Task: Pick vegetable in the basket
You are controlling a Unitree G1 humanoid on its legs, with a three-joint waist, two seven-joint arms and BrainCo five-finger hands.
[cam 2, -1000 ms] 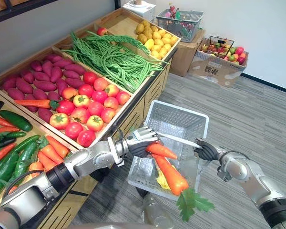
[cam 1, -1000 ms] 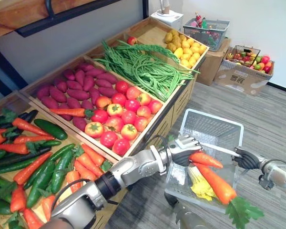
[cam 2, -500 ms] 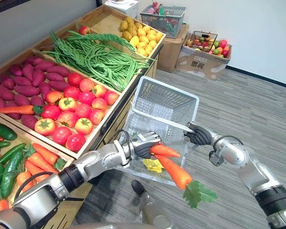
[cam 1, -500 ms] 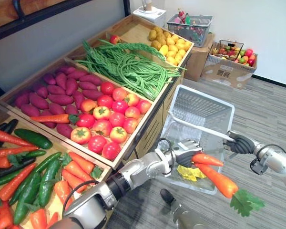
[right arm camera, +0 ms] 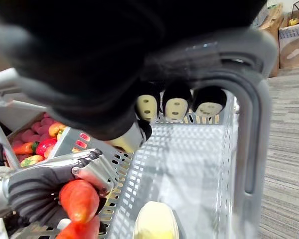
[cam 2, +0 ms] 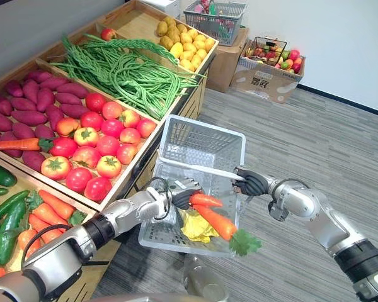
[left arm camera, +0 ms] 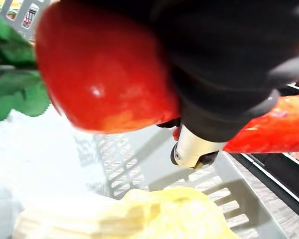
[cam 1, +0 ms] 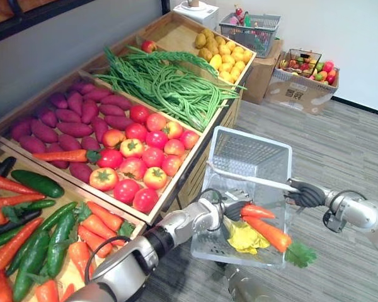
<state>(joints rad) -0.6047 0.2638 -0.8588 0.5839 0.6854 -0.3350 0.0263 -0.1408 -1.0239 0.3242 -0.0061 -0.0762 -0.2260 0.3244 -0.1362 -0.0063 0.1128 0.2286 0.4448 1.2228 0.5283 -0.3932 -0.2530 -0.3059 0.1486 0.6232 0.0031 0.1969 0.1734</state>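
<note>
a: where are the two orange carrots with green leaf tops (cam 1: 268,233)?
b: the left hand (cam 1: 234,209) has its fingers curled round their narrow ends. they're inside the pale grey slotted plastic basket (cam 1: 252,135), above a yellow leafy lump (cam 1: 242,237). the leaves poke past the near right rim.
a: right hand (cam 1: 302,194)?
b: fingers wrapped round the basket's handle (cam 1: 249,178). the wooden vegetable stall (cam 1: 179,31) sits just left of the basket, with open grey floor (cam 1: 346,138) right and far.
a: any writing?
b: dark print on the far cardboard box (cam 1: 299,97), too small to read.
</note>
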